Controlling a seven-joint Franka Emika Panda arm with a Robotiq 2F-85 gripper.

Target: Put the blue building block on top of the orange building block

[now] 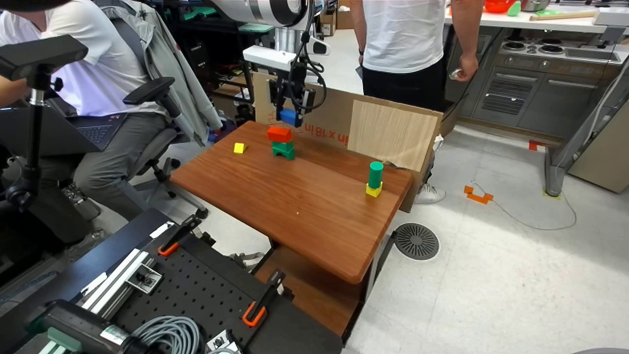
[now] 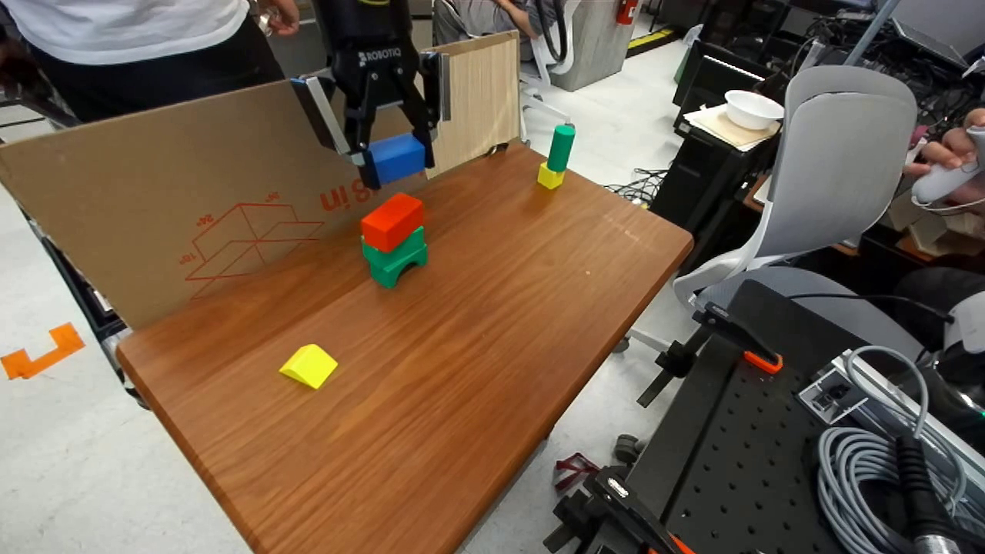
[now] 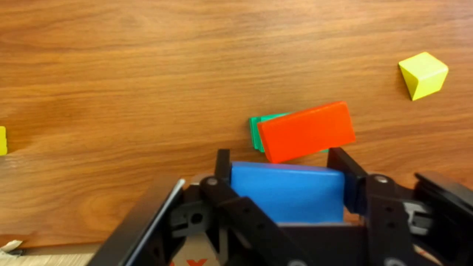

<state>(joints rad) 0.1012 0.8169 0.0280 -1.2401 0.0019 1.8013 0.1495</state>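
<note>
My gripper (image 1: 288, 120) is shut on the blue building block (image 1: 288, 116), with a finger at each end of it; both also show in an exterior view, the gripper (image 2: 400, 174) and the blue block (image 2: 398, 157). In the wrist view the blue block (image 3: 288, 194) sits level between the fingers (image 3: 279, 157). The orange building block (image 2: 393, 221) lies on top of stacked green blocks (image 2: 396, 261), the lowest an arch. In both exterior views the blue block hangs above the orange block (image 1: 279, 134), apart from it. In the wrist view the orange block (image 3: 306, 131) lies turned relative to the blue one.
A yellow block (image 2: 309, 365) lies on the brown table (image 2: 462, 346). A green cylinder (image 1: 376, 174) stands on a yellow cube (image 1: 374, 190) toward the table's far end. A cardboard panel (image 2: 154, 200) stands along the table edge close behind the stack. A person (image 1: 403, 39) stands behind it.
</note>
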